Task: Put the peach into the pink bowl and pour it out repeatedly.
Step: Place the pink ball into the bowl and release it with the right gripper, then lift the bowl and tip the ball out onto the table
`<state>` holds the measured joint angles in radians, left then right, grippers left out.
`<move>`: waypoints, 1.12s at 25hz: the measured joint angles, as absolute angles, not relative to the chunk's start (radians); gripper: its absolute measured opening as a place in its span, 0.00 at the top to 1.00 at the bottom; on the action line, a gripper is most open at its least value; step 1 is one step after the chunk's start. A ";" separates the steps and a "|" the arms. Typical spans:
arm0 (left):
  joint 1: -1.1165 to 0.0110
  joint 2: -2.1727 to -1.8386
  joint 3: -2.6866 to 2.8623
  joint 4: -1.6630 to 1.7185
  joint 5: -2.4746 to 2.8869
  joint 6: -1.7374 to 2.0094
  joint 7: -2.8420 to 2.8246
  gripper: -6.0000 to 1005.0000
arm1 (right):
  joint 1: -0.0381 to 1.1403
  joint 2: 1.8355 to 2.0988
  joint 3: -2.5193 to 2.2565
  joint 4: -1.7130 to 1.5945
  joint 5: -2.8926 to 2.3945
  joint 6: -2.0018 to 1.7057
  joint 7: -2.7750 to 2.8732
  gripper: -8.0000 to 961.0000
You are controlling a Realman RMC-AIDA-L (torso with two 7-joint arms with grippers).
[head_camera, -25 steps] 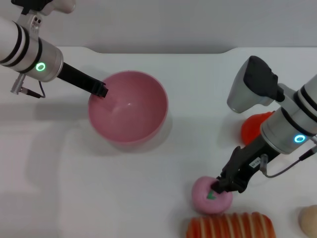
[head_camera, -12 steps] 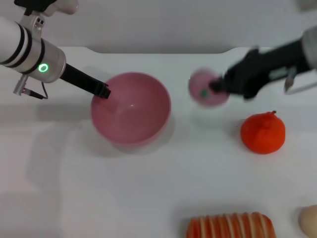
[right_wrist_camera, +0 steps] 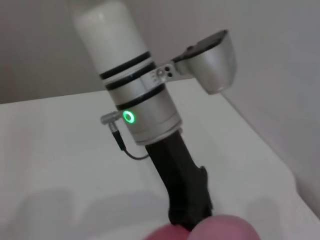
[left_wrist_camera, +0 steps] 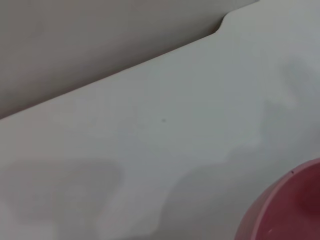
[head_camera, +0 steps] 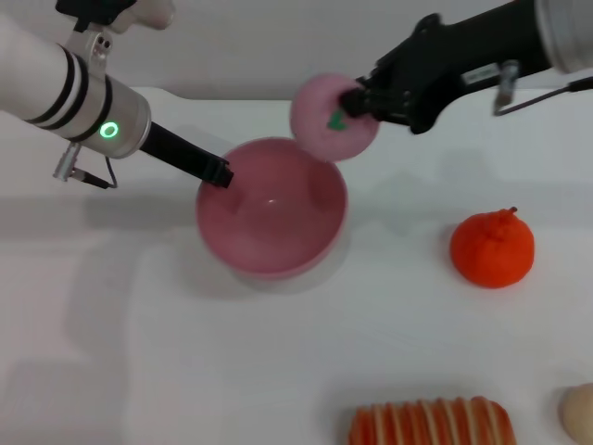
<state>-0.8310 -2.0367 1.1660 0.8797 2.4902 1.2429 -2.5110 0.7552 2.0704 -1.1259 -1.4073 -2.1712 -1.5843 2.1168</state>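
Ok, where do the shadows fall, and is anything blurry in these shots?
Head view: soft shadows on the table beside the pink bowl and under the left arm; the peach looks blurred. Left wrist view: faint grey shadows, only the bowl's rim showing. Right wrist view: the pink shape at the lower edge is blurred.

Orange fruit (head_camera: 492,248) on white table (head_camera: 139,352); striped item (head_camera: 433,423) nearer, cream item (head_camera: 580,413) beside.

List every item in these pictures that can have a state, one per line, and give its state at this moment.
peach: held in the air by the right tool, above the far rim of the bowl.
pink bowl: held upright just above the table, empty, left tool at its rim.
orange fruit: resting on the table, untouched.
striped bread: lying on the table's near edge.
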 joint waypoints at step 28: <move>-0.815 -2.063 1.215 0.874 2.351 0.951 -2.357 0.95 | 0.470 2.069 -0.924 -1.124 -1.542 -1.116 1.791 0.56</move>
